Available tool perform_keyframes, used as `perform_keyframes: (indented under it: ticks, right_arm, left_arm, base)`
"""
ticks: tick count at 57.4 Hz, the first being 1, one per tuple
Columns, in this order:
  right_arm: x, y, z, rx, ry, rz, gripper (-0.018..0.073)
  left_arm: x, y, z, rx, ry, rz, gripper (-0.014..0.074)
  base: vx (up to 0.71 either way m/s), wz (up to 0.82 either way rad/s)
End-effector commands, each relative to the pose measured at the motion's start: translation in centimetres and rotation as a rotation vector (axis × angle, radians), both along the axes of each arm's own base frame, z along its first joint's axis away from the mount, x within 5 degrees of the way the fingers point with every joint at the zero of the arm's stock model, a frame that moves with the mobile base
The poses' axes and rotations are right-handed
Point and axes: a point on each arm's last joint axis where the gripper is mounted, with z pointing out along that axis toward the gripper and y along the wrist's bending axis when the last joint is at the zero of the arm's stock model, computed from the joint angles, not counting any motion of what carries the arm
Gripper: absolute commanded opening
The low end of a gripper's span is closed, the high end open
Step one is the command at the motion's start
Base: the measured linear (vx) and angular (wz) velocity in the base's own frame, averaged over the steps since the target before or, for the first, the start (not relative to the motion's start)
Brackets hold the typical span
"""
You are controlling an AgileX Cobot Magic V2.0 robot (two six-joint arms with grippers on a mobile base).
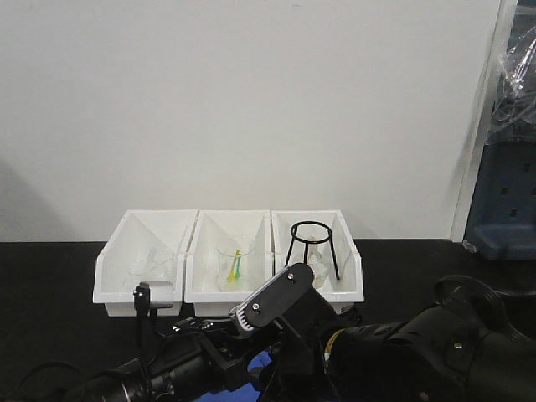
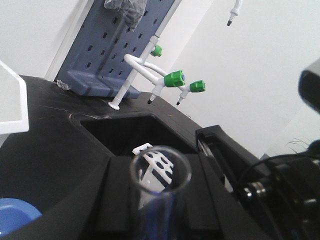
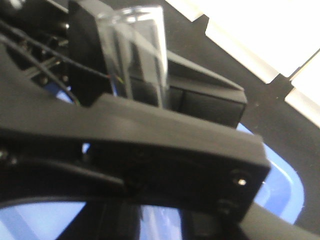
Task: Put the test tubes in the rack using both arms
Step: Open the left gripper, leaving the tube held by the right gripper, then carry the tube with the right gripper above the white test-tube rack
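Glass fills the middle of both wrist views. 1 tube (image 2: 160, 172) stands upright with its open rim up, clamped between the black fingers of the left gripper (image 2: 160, 205), which press on its sides. From the right wrist the same tube (image 3: 132, 55) rises behind a broad black finger of the left gripper (image 3: 145, 100); I cannot tell whether the right gripper is closed on it.

Both arms sit low at the near edge of the black counter (image 1: 50, 276), above a blue tray (image 3: 280, 185). Just behind the tube's rim is the white rack (image 2: 143, 148). Its holed top plate is partly seen through the glass, at the near edge of a sunken black sink (image 2: 125, 130).

Along the counter's back edge, against the white wall, 3 white bins (image 1: 117, 293) sit side by side. The left and middle bins each hold a beaker (image 1: 234, 260), and the right bin holds a black tripod (image 1: 311, 247). Beyond the sink stand white taps (image 2: 165, 82) with green knobs and a blue pegboard (image 2: 120, 45).
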Motion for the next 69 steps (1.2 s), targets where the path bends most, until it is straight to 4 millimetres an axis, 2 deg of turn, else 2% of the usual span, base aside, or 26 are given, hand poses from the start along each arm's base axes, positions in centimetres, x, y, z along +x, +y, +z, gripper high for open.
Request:
perform_keyframes:
  ticks: [1,6,13,29,36,43,58,65,69]
  right_arm:
    - [0.3,0.0,2.9,0.099,-0.108,-0.011,0.0011]
    - [0.4,0.0,3.0,0.104,-0.115,-0.011,-0.0015]
    - [0.4,0.0,3.1,0.113,-0.123,-0.012,-0.0013]
    - [0.4,0.0,3.1,0.134,-0.109,-0.032,-0.0012]
    - [0.5,-0.1,3.1,0.146,-0.102,-0.045,-0.0012]
    - [1.0,-0.6,3.2,0.161,-0.111,-0.078,-0.0010]
    - [4.0,-5.6,3.7,0.204,-0.143,-0.261,-0.0009]
    - [4.6,-8.7,4.9,0.220,-0.190,-0.347,-0.0009]
    - [4.4,-10.6,6.4,0.243,-0.239,-0.396,-0.0009]
  left_arm:
    - [-0.3,0.0,2.9,-0.122,-0.087,-0.017,0.0021]
    - [-0.3,0.0,2.9,-0.122,-0.087,-0.017,0.0053]
    - [-0.3,0.0,2.9,-0.122,-0.087,-0.017,0.0150]
    - [0.0,0.2,3.3,-0.172,-0.088,0.015,0.0469]
    - [0.1,0.4,3.6,-0.209,-0.088,0.039,0.0516]
    - [0.2,0.5,3.6,-0.216,-0.085,0.047,0.0516]
    - [0.2,0.5,3.6,-0.216,-0.085,0.048,0.0516]
    - [0.2,0.5,3.6,-0.216,-0.085,0.048,0.0516]
    - [0.2,0.5,3.6,-0.216,-0.085,0.048,0.0516]
  base:
    - [0.00,0.00]
    - [0.00,0.00]
    - [0.00,0.00]
    - [0.00,0.00]
    - [0.00,0.00]
    - [0.00,0.00]
    - [0.00,0.00]
    - [0.00,0.00]
    - [0.00,0.00]
